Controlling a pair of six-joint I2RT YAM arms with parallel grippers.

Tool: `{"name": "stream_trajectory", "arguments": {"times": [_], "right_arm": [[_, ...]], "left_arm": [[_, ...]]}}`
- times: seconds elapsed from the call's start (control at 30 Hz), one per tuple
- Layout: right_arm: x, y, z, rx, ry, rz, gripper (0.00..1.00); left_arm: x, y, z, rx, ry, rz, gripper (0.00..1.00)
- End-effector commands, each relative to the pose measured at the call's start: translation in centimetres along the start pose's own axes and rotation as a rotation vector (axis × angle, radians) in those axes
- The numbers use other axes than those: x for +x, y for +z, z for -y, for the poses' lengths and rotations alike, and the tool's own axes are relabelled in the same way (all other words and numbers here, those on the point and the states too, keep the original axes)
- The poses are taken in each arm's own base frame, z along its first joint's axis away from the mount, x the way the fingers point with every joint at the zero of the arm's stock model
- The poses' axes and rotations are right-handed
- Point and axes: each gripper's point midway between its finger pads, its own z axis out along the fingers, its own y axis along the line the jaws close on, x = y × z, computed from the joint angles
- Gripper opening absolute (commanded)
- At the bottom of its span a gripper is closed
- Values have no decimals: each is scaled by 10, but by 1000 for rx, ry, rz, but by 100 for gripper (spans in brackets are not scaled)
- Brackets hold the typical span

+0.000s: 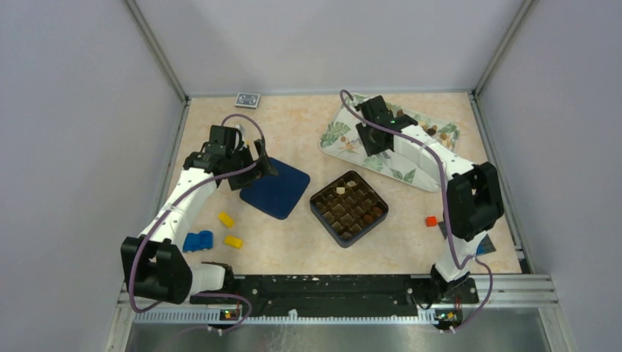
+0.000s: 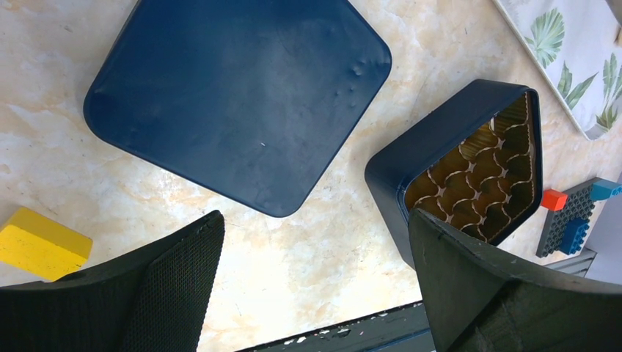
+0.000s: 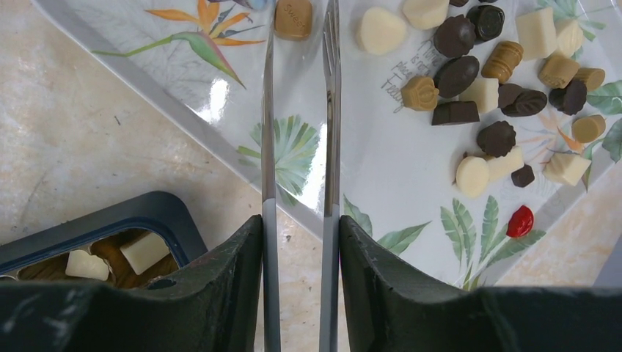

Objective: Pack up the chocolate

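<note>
Several dark, light brown and cream chocolates [image 3: 499,73] lie on a white leaf-print tray [image 3: 381,147], also seen from the top [image 1: 433,132]. My right gripper [image 3: 301,242] is shut on metal tweezers [image 3: 268,147], whose arms stand apart over the tray. A light brown chocolate [image 3: 293,18] lies between them near the tips. The dark blue box [image 1: 349,207] with gold cells holds a few pieces, among them cream ones [image 3: 144,251]. Its lid [image 1: 277,188] lies to the box's left. My left gripper [image 2: 315,242] is open and empty, above the table just past the lid [image 2: 235,95].
Yellow bricks [image 1: 226,218] and a blue toy car lie front left. A red brick [image 1: 431,221] and a grey baseplate [image 2: 568,224] are at the front right. A card deck [image 1: 247,100] sits at the back. The tray [image 1: 345,132] fills the back right.
</note>
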Motion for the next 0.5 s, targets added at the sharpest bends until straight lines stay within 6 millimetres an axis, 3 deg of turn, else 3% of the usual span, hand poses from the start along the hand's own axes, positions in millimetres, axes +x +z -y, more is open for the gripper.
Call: {"name": "stream_trajectory", "arguments": {"times": [0.0, 0.23, 0.47], "right_arm": [[-19, -1, -5, 9, -30, 62, 38], [-19, -3, -7, 21, -45, 57, 29], [-28, -24, -1, 31, 4, 86, 19]], "left_arm": [[-17, -15, 10, 22, 10, 71, 99], [-16, -16, 9, 18, 12, 73, 99], [-16, -17, 9, 19, 15, 75, 99]]}}
